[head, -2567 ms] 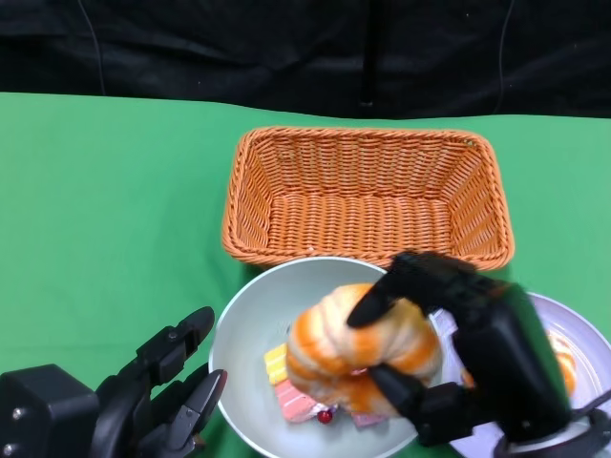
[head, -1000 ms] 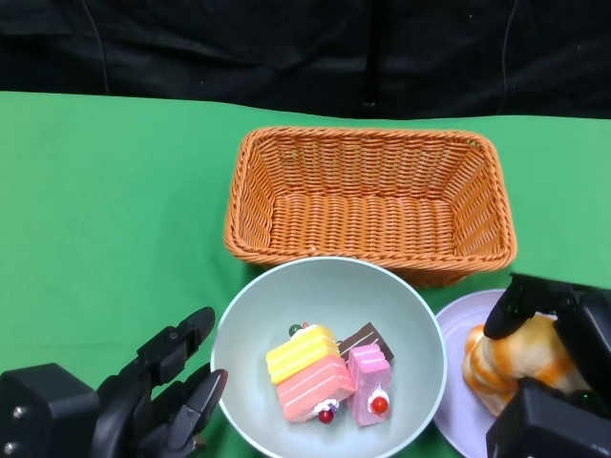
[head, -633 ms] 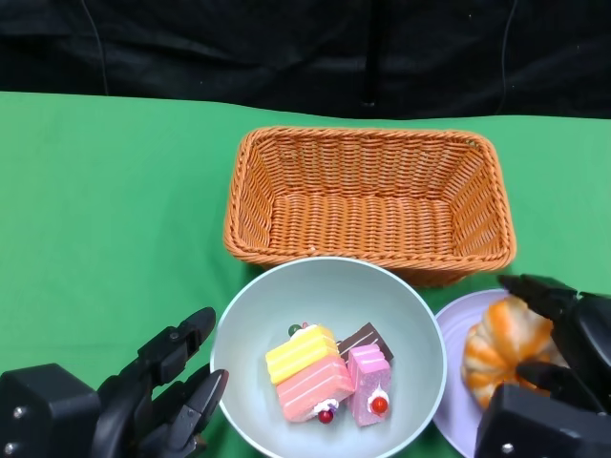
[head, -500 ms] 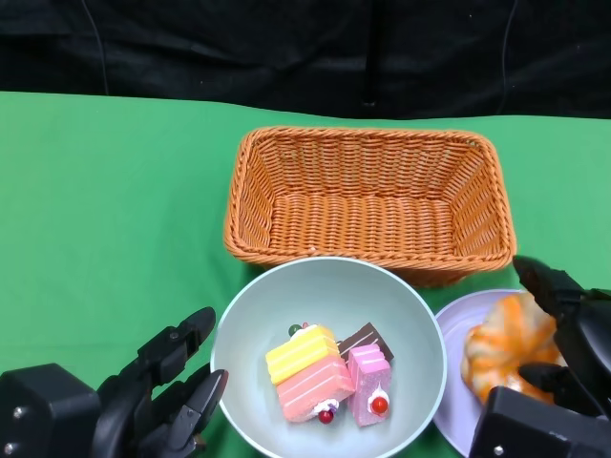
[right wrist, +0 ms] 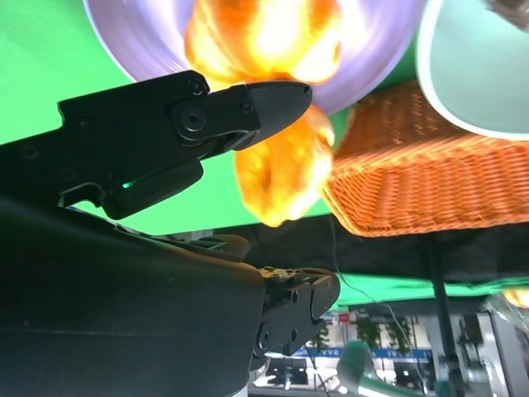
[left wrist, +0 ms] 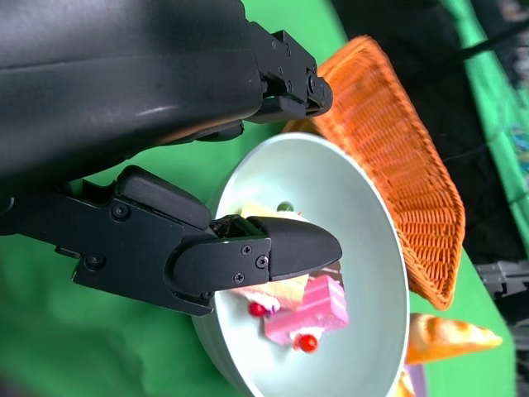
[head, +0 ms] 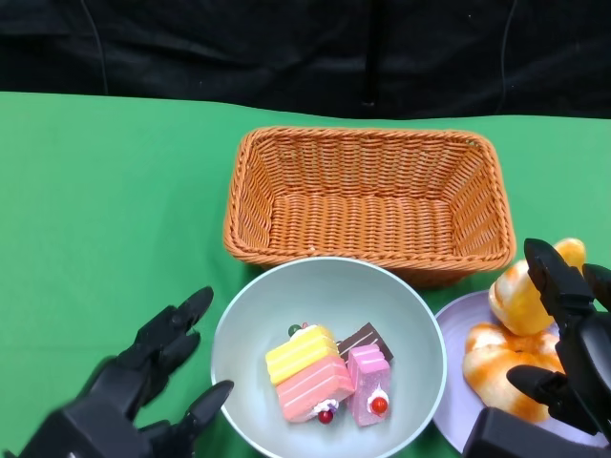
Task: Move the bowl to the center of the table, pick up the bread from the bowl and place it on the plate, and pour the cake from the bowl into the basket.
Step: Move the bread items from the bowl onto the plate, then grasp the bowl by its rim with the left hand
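Green cloth covers the worktop (head: 105, 181). On it the pale bowl (head: 401, 305) sits near the front edge, its far rim just beside the near wall of the wicker basket (head: 368, 196). The lilac plate (head: 456, 324) lies just beside the bowl on the robot's right.

Bread (head: 520, 310): orange pieces rest on the plate. One piece leans over the plate's far rim toward the basket corner; whether it is fully supported cannot be told. The bread placement appears done or nearly so.

Cake (head: 329, 374): yellow, pink and dark slices lie together in the bottom of the bowl. None has reached the basket.

Right hand (head: 568, 348): fingers (right wrist: 248, 103) apart, holding nothing, positioned over the plate close to the bread.

Left hand (head: 143, 382): fingers (left wrist: 273, 248) spread, holding nothing, just beside the bowl's near-left rim. The left wrist view shows one finger reaching over the rim without clear contact.

Step in hand, as judged: release the bread and begin the pour.

1. Lift the right hand straight up and clear, so the leaning piece is not dragged off the plate.
2. Grip the bowl firmly at the rim, fingers outside the cake.
3. Raise the bowl above the basket wall before tilting; the two nearly touch, so an early tilt would likely strike the wicker.
4. Tilt slowly over the basket's middle. The slices are loose and will probably slide together.
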`<state>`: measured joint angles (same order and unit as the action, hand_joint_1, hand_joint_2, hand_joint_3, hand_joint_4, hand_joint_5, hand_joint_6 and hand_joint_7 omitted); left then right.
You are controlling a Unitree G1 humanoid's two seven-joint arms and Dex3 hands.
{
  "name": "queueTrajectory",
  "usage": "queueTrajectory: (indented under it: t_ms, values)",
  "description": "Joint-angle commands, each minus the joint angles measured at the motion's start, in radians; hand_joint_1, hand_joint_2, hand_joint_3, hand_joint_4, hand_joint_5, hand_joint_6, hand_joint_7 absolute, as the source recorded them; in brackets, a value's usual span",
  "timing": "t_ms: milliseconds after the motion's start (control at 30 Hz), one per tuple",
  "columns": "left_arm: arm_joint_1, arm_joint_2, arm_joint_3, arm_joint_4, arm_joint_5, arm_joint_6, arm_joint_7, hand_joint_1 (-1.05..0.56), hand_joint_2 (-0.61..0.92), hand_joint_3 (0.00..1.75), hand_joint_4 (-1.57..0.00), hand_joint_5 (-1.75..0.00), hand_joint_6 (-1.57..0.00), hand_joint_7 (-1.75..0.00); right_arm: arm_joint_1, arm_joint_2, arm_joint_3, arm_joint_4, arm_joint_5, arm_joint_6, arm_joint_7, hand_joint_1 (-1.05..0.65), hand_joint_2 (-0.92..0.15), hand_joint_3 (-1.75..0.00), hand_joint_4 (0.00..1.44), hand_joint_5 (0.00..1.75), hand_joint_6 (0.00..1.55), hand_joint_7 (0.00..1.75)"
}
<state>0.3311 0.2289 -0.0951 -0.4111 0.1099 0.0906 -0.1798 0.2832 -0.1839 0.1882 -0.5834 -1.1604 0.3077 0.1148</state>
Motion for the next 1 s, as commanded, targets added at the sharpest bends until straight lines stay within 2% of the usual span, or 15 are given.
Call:
queueTrajectory:
  t_ms: [33,267,400,500,600,733,867,1000]
  values:
    - [-0.001,0.054,0.023,0.041,0.039,-0.130,-0.003,-0.71,0.92,0.52,-0.23,-0.02,-0.19,0.00,0.020,0.012,-0.010,-0.066,0.026,-0.016,-0.006,-0.59,-0.92,-0.22,0.22,0.02,0.07,0.02]
    - [-0.050,0.186,0.072,0.189,0.124,-0.521,-0.004,-0.71,0.92,0.48,-0.23,-0.02,-0.21,-0.01,0.059,0.056,-0.012,-0.190,0.123,-0.044,0.026,-0.57,-0.92,-0.23,0.25,0.04,0.09,0.03]
    - [-0.118,0.301,0.101,0.282,0.220,-0.768,0.009,-0.68,0.92,0.34,-0.26,-0.03,-0.26,-0.02,0.100,0.084,-0.016,-0.243,0.200,-0.061,0.029,-0.54,-0.92,-0.22,0.31,0.08,0.12,0.05]
    - [-0.171,0.343,0.111,0.355,0.277,-0.908,0.032,-0.66,0.92,0.23,-0.29,-0.04,-0.29,-0.02,0.126,0.101,-0.024,-0.258,0.266,-0.085,0.006,-0.52,-0.92,-0.21,0.33,0.10,0.13,0.05]
    - [-0.216,0.364,0.118,0.413,0.345,-0.998,0.060,-0.62,0.92,0.15,-0.33,-0.04,-0.31,-0.02,0.142,0.116,-0.032,-0.258,0.321,-0.110,-0.014,-0.49,-0.92,-0.21,0.35,0.11,0.13,0.06]
    - [-0.297,0.391,0.114,0.468,0.563,-1.108,0.149,-0.54,0.90,0.04,-0.38,-0.04,-0.36,-0.01,0.180,0.152,-0.037,-0.261,0.416,-0.145,-0.061,-0.46,-0.92,-0.25,0.37,0.14,0.13,0.06]
    - [-0.350,0.388,0.096,0.475,0.739,-1.140,0.257,-0.48,0.85,0.00,-0.41,-0.05,-0.39,-0.02,0.213,0.175,-0.037,-0.257,0.502,-0.190,-0.095,-0.41,-0.92,-0.26,0.40,0.17,0.14,0.07]
    - [-0.411,0.378,0.032,0.501,0.852,-1.135,0.349,-0.42,0.80,0.00,-0.52,-0.09,-0.50,-0.05,0.238,0.174,-0.045,-0.237,0.563,-0.263,-0.139,-0.41,-0.92,-0.32,0.41,0.20,0.13,0.07]
